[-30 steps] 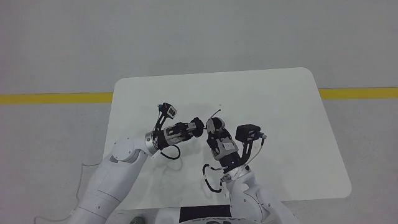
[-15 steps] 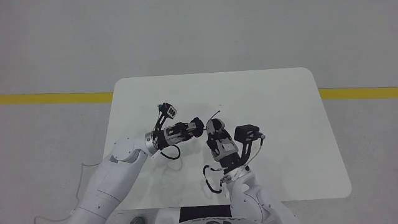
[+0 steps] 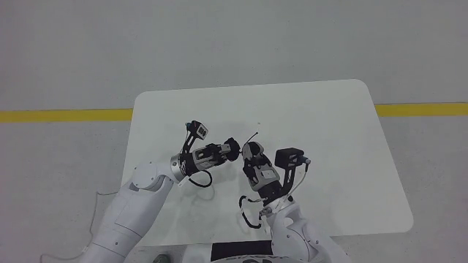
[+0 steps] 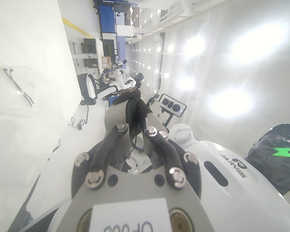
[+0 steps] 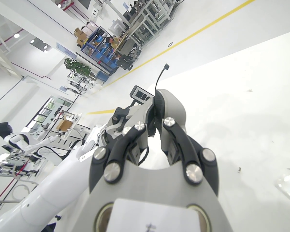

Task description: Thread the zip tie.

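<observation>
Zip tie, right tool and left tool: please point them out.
zip tie [image 5: 159, 78], right wrist view, strap middle.
right tool [image 5: 155, 97], right wrist view, between fingertips.
left tool [image 4: 133, 105], left wrist view, between fingertips.

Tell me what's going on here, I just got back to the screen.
Both arms are up over the table, with their grippers close together. The right gripper is shut on a black tie, whose head end sticks out past the fingers. The left gripper faces it and appears to pinch the tie's other end, with a thin black strand running between its fingers. Whether the tail has entered the head cannot be told. Two spare ties lie in a clear tray.
</observation>
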### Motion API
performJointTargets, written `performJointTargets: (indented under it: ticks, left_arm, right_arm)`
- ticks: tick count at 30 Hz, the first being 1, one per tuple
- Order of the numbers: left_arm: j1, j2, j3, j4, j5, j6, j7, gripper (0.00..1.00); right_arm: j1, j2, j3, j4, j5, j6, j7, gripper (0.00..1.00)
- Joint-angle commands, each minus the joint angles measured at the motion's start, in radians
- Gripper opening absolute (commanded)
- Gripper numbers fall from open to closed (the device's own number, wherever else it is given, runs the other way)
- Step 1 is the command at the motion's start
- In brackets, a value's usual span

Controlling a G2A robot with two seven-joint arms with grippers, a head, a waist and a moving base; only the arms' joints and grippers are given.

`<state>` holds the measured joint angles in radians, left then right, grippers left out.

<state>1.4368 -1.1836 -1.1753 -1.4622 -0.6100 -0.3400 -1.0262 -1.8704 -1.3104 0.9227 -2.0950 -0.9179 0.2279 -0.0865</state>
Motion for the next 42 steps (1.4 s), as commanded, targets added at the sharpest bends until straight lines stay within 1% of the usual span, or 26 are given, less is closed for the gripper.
performJointTargets:
  ticks: [1, 10, 17, 24, 25, 26, 27, 29, 30, 31, 33, 34, 35, 36, 41, 42]
  left_arm:
    - [0.0, 0.0, 0.0, 0.0, 0.0, 0.0, 0.0, 0.0]
    - [0.0, 0.0, 0.0, 0.0, 0.0, 0.0, 0.0, 0.0]
    - [0.0, 0.0, 0.0, 0.0, 0.0, 0.0, 0.0, 0.0]
    - [0.0, 0.0, 0.0, 0.0, 0.0, 0.0, 0.0, 0.0]
    - [0.0, 0.0, 0.0, 0.0, 0.0, 0.0, 0.0, 0.0]
    - [0.0, 0.0, 0.0, 0.0, 0.0, 0.0, 0.0, 0.0]
    - [0.0, 0.0, 0.0, 0.0, 0.0, 0.0, 0.0, 0.0]
    - [0.0, 0.0, 0.0, 0.0, 0.0, 0.0, 0.0, 0.0]
    - [0.0, 0.0, 0.0, 0.0, 0.0, 0.0, 0.0, 0.0]
    - [0.0, 0.0, 0.0, 0.0, 0.0, 0.0, 0.0, 0.0]
    - [0.0, 0.0, 0.0, 0.0, 0.0, 0.0, 0.0, 0.0]
    - [0.0, 0.0, 0.0, 0.0, 0.0, 0.0, 0.0, 0.0]
    - [0.0, 0.0, 0.0, 0.0, 0.0, 0.0, 0.0, 0.0]
    - [0.0, 0.0, 0.0, 0.0, 0.0, 0.0, 0.0, 0.0]
    - [0.0, 0.0, 0.0, 0.0, 0.0, 0.0, 0.0, 0.0]
    - [0.0, 0.0, 0.0, 0.0, 0.0, 0.0, 0.0, 0.0]
  right_arm:
    - [0.0, 0.0, 0.0, 0.001, -0.001, 0.0, 0.0, 0.0]
    - [0.001, 0.0, -0.002, 0.006, -0.024, 0.005, 0.0, 0.0]
    - [0.003, 0.0, -0.005, 0.01, -0.028, -0.004, 0.011, 0.0]
    - [0.003, 0.0, -0.005, 0.01, -0.032, 0.001, 0.007, 0.0]
    - [0.003, 0.0, -0.004, 0.009, -0.035, 0.003, 0.006, 0.04]
    - [0.003, 0.0, -0.004, 0.008, -0.036, 0.006, 0.005, 0.32]
    - [0.002, 0.0, -0.003, 0.007, -0.035, 0.009, 0.004, 0.4]
    - [0.001, 0.0, -0.002, 0.004, -0.038, 0.012, 0.003, 0.49]
    - [0.0, 0.0, -0.001, 0.002, -0.041, 0.014, 0.002, 0.66]
    - [-0.002, 0.0, 0.0, 0.0, -0.043, 0.015, 0.001, 0.71]
    - [-0.004, 0.001, 0.003, -0.003, -0.052, 0.016, -0.002, 0.87]
    - [-0.006, 0.001, 0.004, -0.005, -0.058, 0.017, -0.003, 0.9]
    - [-0.007, 0.002, 0.005, -0.006, -0.063, 0.016, -0.004, 0.91]
    - [-0.009, 0.003, 0.006, -0.008, -0.071, 0.016, -0.005, 0.89]
    - [-0.02, 0.006, 0.015, -0.017, -0.108, 0.023, -0.011, 0.86]
    - [-0.022, 0.006, 0.016, -0.018, -0.111, 0.023, -0.011, 0.84]
